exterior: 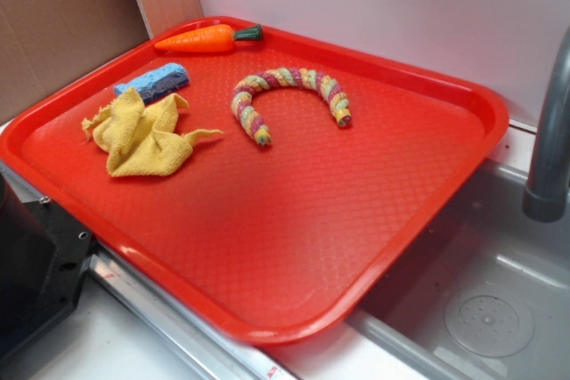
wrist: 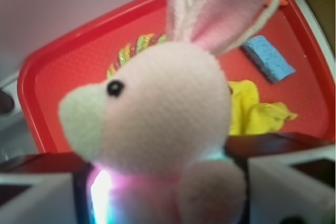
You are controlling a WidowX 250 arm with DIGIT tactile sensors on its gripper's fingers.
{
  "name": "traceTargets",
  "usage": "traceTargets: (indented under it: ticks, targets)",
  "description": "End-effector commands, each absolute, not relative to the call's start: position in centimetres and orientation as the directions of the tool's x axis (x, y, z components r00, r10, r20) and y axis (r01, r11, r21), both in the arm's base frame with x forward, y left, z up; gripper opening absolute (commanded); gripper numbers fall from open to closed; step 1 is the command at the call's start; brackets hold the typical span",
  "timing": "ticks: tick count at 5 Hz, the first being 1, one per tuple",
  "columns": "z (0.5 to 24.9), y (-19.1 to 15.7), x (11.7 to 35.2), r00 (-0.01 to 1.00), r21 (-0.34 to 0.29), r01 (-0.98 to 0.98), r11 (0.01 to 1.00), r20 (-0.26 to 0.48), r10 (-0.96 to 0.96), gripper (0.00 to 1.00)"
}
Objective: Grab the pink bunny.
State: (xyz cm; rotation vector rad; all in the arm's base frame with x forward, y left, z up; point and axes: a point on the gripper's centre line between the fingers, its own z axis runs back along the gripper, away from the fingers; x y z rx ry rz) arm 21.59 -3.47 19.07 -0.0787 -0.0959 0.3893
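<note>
- Fingers (wrist: 163, 192) hold the pink bunny (wrist: 157, 114) tight, up above the red tray (exterior: 427, 175).
- Rope toy (exterior: 289, 95), yellow cloth (exterior: 142, 135), carrot (exterior: 209, 37) & blue sponge (exterior: 153, 80) lie on tray.

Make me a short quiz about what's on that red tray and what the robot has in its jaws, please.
1. True or false: the pink bunny lies on the red tray.
2. Which item is nearest the blue sponge? A) orange toy carrot B) yellow cloth C) braided rope toy
3. Fill in: in the wrist view, the bunny's snout points toward the picture's ____ side.

Key
1. False. The wrist view shows it held up between the jaws of the gripper, above the tray.
2. B. The cloth sits right against the sponge.
3. Left.
</note>
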Motion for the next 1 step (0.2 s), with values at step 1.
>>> traceTargets:
  ticks: [1]
  targets:
    - [19.38,-1.62,23.33,0.917,-0.110,-0.377,0.920,0.096,0.387,0.00]
